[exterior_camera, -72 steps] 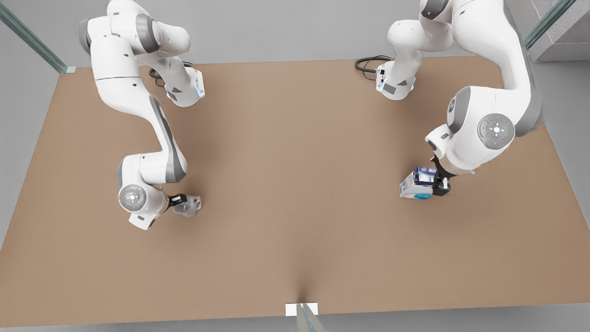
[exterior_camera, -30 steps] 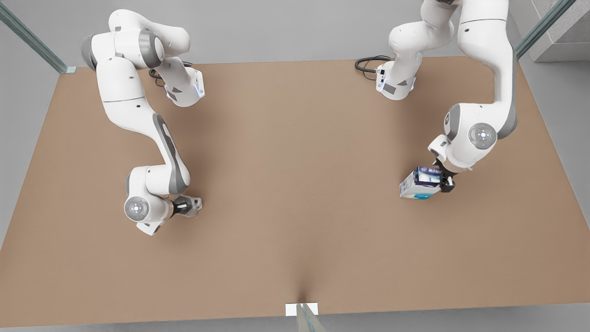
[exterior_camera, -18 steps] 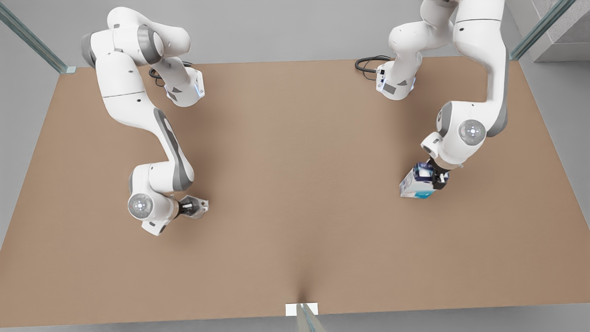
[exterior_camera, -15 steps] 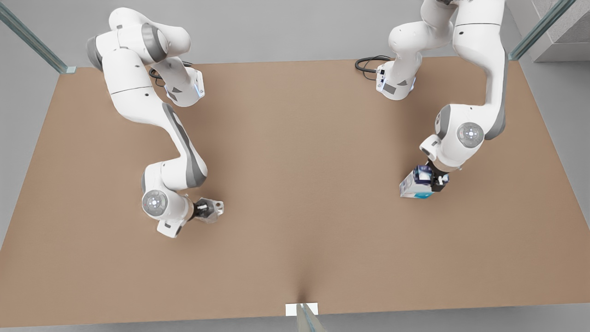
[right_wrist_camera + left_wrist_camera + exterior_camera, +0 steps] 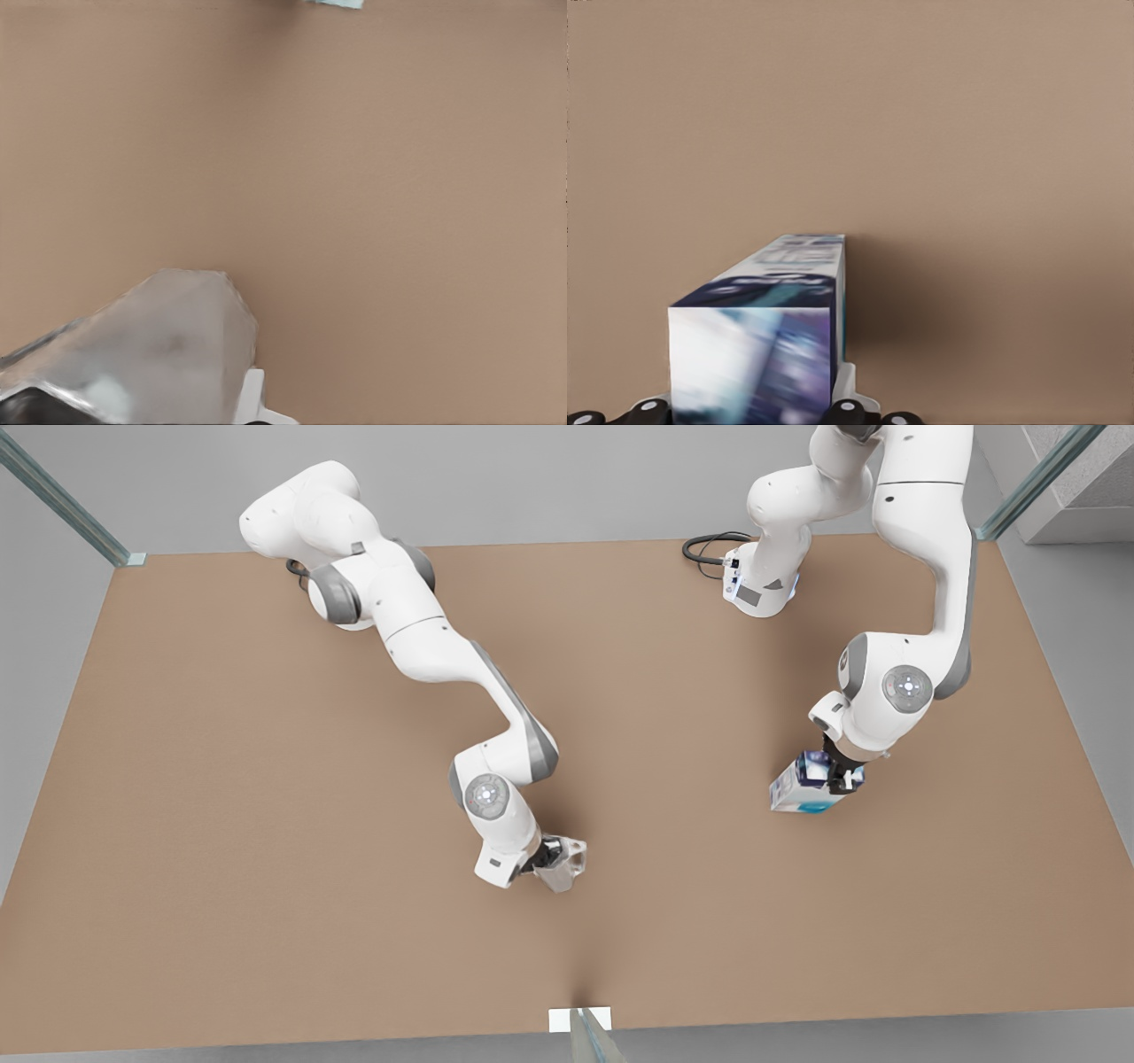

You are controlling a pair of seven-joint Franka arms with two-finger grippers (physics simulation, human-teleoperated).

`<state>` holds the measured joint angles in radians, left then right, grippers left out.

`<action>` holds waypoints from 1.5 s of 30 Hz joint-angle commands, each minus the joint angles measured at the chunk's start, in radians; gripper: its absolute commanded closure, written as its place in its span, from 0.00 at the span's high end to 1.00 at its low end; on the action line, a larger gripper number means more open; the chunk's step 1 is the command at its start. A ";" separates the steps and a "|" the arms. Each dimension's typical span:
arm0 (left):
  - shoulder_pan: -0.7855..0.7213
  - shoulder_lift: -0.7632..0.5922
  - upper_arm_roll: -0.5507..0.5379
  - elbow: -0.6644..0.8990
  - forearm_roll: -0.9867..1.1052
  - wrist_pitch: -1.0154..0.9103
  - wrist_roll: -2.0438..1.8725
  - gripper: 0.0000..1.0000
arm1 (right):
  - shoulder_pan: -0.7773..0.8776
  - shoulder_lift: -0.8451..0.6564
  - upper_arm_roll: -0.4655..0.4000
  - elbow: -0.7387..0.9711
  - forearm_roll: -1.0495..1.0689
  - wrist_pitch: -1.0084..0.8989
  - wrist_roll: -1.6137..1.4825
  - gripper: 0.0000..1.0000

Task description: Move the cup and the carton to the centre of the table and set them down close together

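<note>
Cup (image 5: 563, 865) and carton (image 5: 804, 783) were each in a gripper's hold. The left wrist view rode on the arm with the carton, so the left gripper (image 5: 838, 776) was the one on the front view's right, its fingers closed on the carton's near end. The right gripper (image 5: 549, 859) was shut on the cup, which hung just beyond its fingertips.

The big change was on the right arm. Half a second earlier it had held the cup well out toward the front view's left; it had since swung far across, and the cup was now close to the table's (image 5: 221, 797) middle line, a little nearer the front edge and its white marker (image 5: 560, 1020). That half of the task looked close to a set-down. The left gripper had hardly shifted in that time, and the carton seemed tilted, its far end low, whether touching the table or just off it I could not tell.

Bare table lay between the two grippers, so the carton's way toward the cup was open. From the right gripper the front edge lay some way ahead; the other edges were well apart from either gripper. The risk, as I judged it, was the two wrists crowding once the carton came alongside.
</note>
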<state>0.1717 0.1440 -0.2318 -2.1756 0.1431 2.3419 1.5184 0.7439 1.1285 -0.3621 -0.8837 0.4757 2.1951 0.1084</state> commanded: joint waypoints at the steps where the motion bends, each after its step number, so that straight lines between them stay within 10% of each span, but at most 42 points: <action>1: 0.000 0.000 0.000 0.000 -0.002 -0.003 0.000 0.39 | 0.000 0.008 0.000 0.006 -0.002 0.000 0.005 0.21; 4: -0.003 -0.001 0.000 0.007 -0.002 -0.029 -0.001 0.37 | 0.000 0.031 0.002 0.023 0.058 0.018 0.060 0.25; 7: -0.003 -0.001 -0.001 0.080 -0.002 -0.141 -0.015 0.37 | 0.000 0.034 0.003 0.023 0.070 0.029 0.085 0.61; 14: -0.075 -0.001 -0.003 0.319 0.007 -0.481 -0.104 0.38 | -0.001 0.033 0.002 0.023 0.072 0.048 0.080 1.00; 25: -0.219 0.014 -0.023 0.366 0.018 -0.515 -0.291 0.38 | -0.008 -0.085 0.005 -0.038 0.061 0.031 0.077 1.00; 31: -0.258 0.022 -0.023 0.387 0.018 -0.526 -0.349 0.38 | -0.176 -0.538 -0.012 -0.087 -0.433 -0.704 -0.225 1.00; 33: -0.325 0.081 -0.023 0.479 0.016 -0.579 -0.441 0.38 | -0.570 -0.857 0.345 -0.445 -0.655 -0.638 -0.220 1.00; 45: -0.802 0.428 -0.014 0.836 0.006 -0.533 -1.035 0.39 | -0.653 -0.992 0.341 -0.609 -0.647 -0.621 -0.176 1.00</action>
<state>-0.6412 0.5845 -0.2461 -1.3188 0.2360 1.8127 0.4686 0.0914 0.1366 -0.0214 -1.4926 -0.1718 1.5739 -0.0675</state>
